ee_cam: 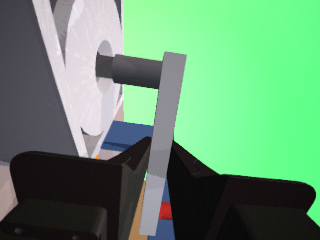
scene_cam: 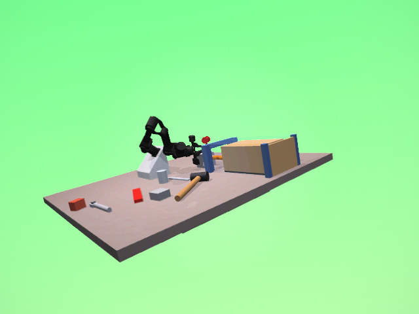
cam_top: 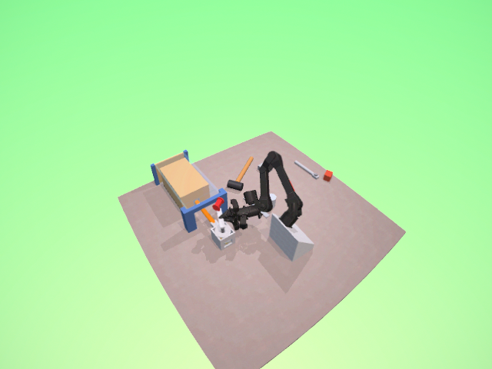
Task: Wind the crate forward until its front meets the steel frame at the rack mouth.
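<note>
My gripper [cam_top: 221,217] [ee_cam: 158,143] is shut on the winch handle's flat grey arm [ee_cam: 172,90]. The handle's red knob [cam_top: 217,204] [scene_cam: 205,139] [ee_cam: 165,210] is beyond the fingers. Its dark round shank [ee_cam: 137,71] points at the hole in the white drum [ee_cam: 80,60]; the narrower key end is at the hole, its depth unclear. The winch [cam_top: 223,242] stands in front of the blue frame [cam_top: 190,221] [scene_cam: 208,162]. An orange strap [cam_top: 206,212] [scene_cam: 217,157] runs back from it. The wooden crate [cam_top: 183,178] [scene_cam: 241,158] looks flat, with a gap between its front and the frame.
A mallet [cam_top: 235,184] [scene_cam: 186,189] lies beside the rack. A wrench [cam_top: 306,169] [scene_cam: 101,207], an orange-red block [cam_top: 327,175] [scene_cam: 76,204], a red bar [scene_cam: 137,195], a grey block [scene_cam: 160,194] and a grey cylinder [scene_cam: 162,176] are on the bench.
</note>
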Controlling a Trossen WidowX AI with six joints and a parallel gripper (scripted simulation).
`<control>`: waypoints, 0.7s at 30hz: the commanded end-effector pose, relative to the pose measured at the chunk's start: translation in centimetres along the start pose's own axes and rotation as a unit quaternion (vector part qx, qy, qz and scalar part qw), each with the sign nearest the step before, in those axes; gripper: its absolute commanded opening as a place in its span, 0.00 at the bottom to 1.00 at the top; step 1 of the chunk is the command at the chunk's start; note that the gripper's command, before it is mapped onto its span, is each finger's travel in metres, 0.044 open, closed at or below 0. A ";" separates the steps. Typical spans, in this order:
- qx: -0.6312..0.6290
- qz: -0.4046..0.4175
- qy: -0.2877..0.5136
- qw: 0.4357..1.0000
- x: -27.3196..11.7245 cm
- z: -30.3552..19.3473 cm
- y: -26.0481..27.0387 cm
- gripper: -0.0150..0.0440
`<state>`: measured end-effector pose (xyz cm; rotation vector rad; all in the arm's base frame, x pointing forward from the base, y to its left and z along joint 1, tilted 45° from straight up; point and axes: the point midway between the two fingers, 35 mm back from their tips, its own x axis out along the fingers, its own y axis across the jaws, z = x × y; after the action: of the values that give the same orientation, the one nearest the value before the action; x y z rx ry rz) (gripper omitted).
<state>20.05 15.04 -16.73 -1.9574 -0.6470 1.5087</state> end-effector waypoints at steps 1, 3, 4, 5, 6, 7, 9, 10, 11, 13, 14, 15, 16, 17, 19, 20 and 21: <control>-0.002 -0.004 -0.001 1.000 0.0 0.0 0.1 0.25; -0.002 -0.004 0.000 1.000 0.0 0.0 0.1 0.25; -0.002 -0.004 0.000 1.000 0.0 0.0 0.1 0.25; -0.002 -0.004 0.000 1.000 0.0 0.0 0.1 0.25; -0.002 -0.004 0.000 1.000 0.0 0.0 0.1 0.25; -0.002 -0.004 0.000 1.000 0.0 0.0 0.2 0.25; -0.002 -0.004 0.001 1.000 0.0 0.0 0.3 0.25; -0.002 -0.004 0.001 1.000 0.0 0.0 0.3 0.25; -0.002 -0.004 0.001 1.000 0.0 0.0 0.4 0.25; -0.002 -0.004 0.002 1.000 0.0 0.0 0.4 0.25; -0.002 -0.004 0.002 1.000 0.0 0.0 0.4 0.25; 0.000 0.002 0.003 1.000 0.0 0.0 0.4 0.30; 0.000 0.002 0.003 1.000 0.0 0.0 0.4 0.34; 0.000 0.002 0.003 1.000 0.0 0.0 0.4 0.39; 0.000 0.002 0.003 1.000 0.0 0.0 0.4 0.48; 0.000 0.002 0.003 1.000 0.0 0.0 0.4 0.52; 0.000 0.002 0.003 1.000 0.0 0.0 0.4 0.57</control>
<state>20.08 14.66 -17.03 -1.9634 -0.6387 1.5053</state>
